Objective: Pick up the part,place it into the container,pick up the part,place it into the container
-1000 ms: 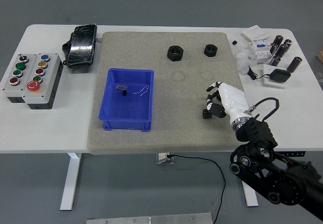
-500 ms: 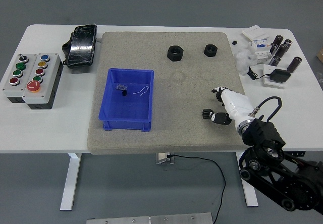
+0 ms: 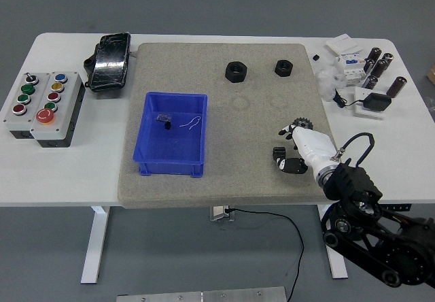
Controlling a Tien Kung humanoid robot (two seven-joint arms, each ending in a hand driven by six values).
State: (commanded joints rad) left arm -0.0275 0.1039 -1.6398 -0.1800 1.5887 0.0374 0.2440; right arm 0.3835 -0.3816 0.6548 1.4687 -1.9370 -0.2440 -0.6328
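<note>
A small dark gear-shaped part (image 3: 301, 123) lies on the grey mat (image 3: 224, 179), right at the far edge of my right hand (image 3: 285, 154). The hand is white with black fingers, low over the mat's right front area. Its fingers are loosely bent and nothing shows between them. Two larger black nuts (image 3: 236, 71) (image 3: 283, 66) lie at the back of the mat. The blue bin (image 3: 151, 154) stands on the mat's left half, well left of the hand, with a few small parts inside. My left arm is out of view.
A button box (image 3: 42, 105) and a black pouch (image 3: 109, 60) lie at the left. Boxes, dark cylinders (image 3: 378, 67) and a black adapter with its cable (image 3: 375, 102) crowd the right back corner.
My right hand has drawn back toward the mat's front right, then shifted slightly left. The gear-shaped part, covered by the hand before, now shows beside it.
</note>
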